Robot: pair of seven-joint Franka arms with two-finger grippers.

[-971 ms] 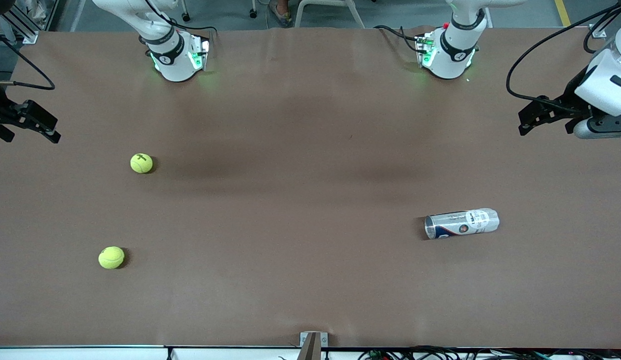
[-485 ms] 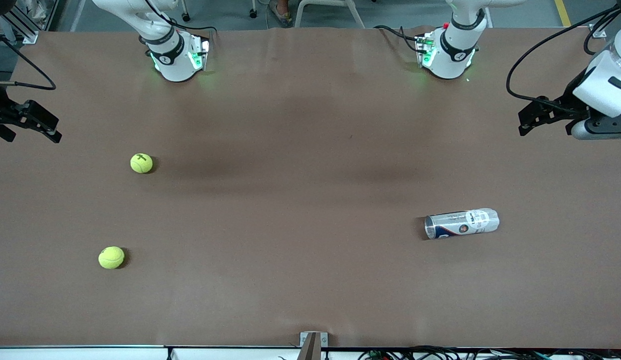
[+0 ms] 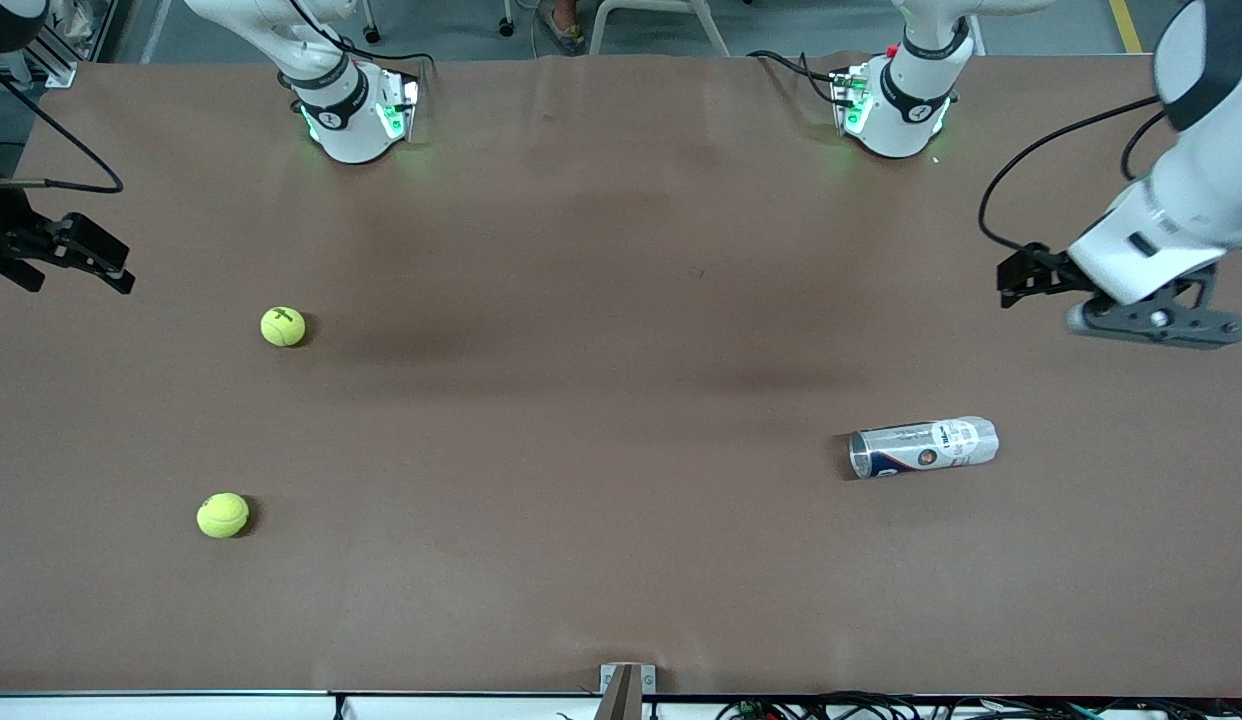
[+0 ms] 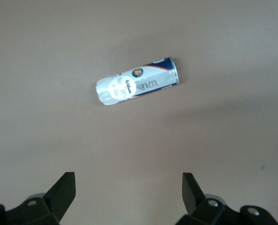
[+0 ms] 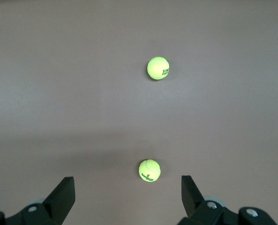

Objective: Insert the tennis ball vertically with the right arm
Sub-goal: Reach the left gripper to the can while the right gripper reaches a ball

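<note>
Two yellow tennis balls lie on the brown table toward the right arm's end, one (image 3: 283, 326) farther from the front camera than the other (image 3: 222, 515). Both show in the right wrist view, one (image 5: 149, 170) close below the gripper and one (image 5: 158, 68) farther off. A clear tennis ball can (image 3: 923, 447) with a white and blue label lies on its side toward the left arm's end; it also shows in the left wrist view (image 4: 136, 86). My right gripper (image 3: 81, 262) hangs open and empty over the table's edge. My left gripper (image 3: 1023, 276) is open and empty over bare table beside the can.
The two arm bases (image 3: 353, 115) (image 3: 896, 105) stand along the table's edge farthest from the front camera. A small metal bracket (image 3: 626, 685) sits at the edge nearest the front camera. Black cables trail from both wrists.
My left arm has swung in from the table's end, and its gripper is now closer to the can. My right gripper has shifted slightly toward the balls.
</note>
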